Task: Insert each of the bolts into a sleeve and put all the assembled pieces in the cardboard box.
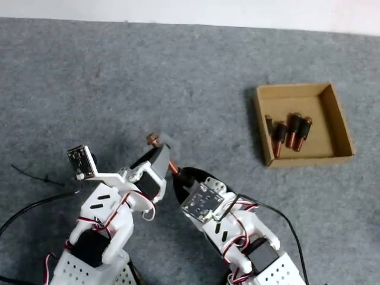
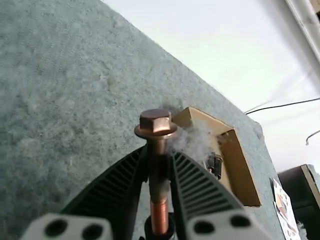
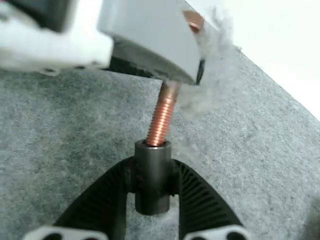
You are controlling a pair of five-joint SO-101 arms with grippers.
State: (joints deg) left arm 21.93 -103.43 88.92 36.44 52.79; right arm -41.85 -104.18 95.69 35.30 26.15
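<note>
Well in from the near edge of the counter (image 1: 119,77), about midway along it, the two arms meet. The right tool (image 3: 153,167) is clamped on a dark sleeve (image 3: 151,185), mouth pointing away from it. The left tool (image 2: 159,155) is closed on the bare shank of a copper bolt (image 2: 156,125), just under the flanged hex head. The bolt's threaded tip sits in the sleeve's mouth, with most of the thread outside.

The insertion looks only just begun. In the right wrist view the bolt leans off the sleeve's axis, so a straight push could wedge the thread against the rim or lever the sleeve round in its grip. The left fingers (image 2: 125,175) also stand between head and sleeve, so the bolt probably cannot seat fully until they let go. If they let go too early, the shallowly entered bolt may tip out. A wisp of grey fluff (image 3: 210,75) hangs by the bolt head and might be drawn in.

Farther off, toward the counter's right edge, the cardboard box (image 1: 338,119) holds a few assembled pieces (image 1: 291,133) near its left wall, with bare floor beside them. Open felt lies between the tools and the box, and its walls must be cleared on the way in
</note>
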